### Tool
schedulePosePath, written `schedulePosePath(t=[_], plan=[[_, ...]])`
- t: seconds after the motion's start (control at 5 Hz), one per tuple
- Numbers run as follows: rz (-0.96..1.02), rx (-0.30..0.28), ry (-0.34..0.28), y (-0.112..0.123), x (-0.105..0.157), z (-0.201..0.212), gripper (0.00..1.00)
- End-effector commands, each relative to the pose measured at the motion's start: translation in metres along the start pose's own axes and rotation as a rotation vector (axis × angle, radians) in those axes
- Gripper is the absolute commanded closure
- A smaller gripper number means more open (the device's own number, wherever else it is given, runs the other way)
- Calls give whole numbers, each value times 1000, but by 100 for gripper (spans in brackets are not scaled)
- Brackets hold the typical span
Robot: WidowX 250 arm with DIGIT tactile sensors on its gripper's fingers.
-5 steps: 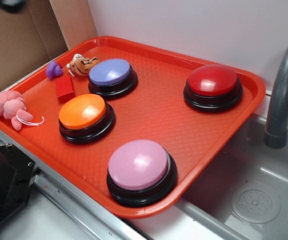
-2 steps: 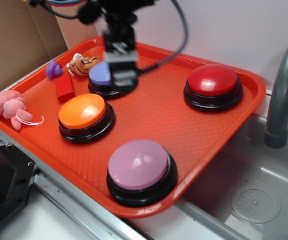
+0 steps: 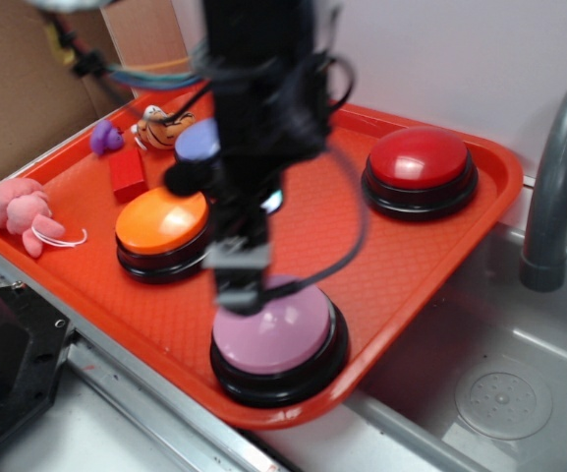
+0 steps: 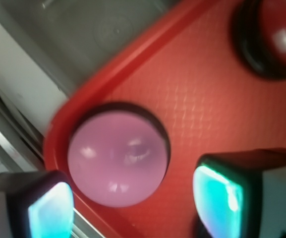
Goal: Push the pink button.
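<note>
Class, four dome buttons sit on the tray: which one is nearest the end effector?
The pink button, at the tray's near corner; the end effector hangs right over it.

- The pink button [image 3: 275, 332] is a large, round, glossy dome of pale pink-lilac.
- It sits upright on a black circular base.
- It lies at the near corner of the red tray [image 3: 430, 251], close to the rim.
- In the wrist view the pink button [image 4: 114, 161] shows small bright highlights on its smooth top.
</note>
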State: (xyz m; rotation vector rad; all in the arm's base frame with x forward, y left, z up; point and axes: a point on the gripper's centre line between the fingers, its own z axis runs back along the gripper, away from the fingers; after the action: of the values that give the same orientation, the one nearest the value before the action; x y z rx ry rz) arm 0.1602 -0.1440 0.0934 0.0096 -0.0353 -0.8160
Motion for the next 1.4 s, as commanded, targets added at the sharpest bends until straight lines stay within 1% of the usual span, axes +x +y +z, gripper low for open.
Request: schedulePosePath(t=[0.0,0.4,0.6,0.8,1.0,1.2], plan=[[-35,5,-56,-13,2,-3,0],[-35,5,-56,-13,2,-3,0],[-22,34,-83,-15,0,-25,0],[-15,60,-75,-18,4,-37,0],[-24,49,-60,-19,8,-42,0],[-23,29,-28,-19,13,-44,0]])
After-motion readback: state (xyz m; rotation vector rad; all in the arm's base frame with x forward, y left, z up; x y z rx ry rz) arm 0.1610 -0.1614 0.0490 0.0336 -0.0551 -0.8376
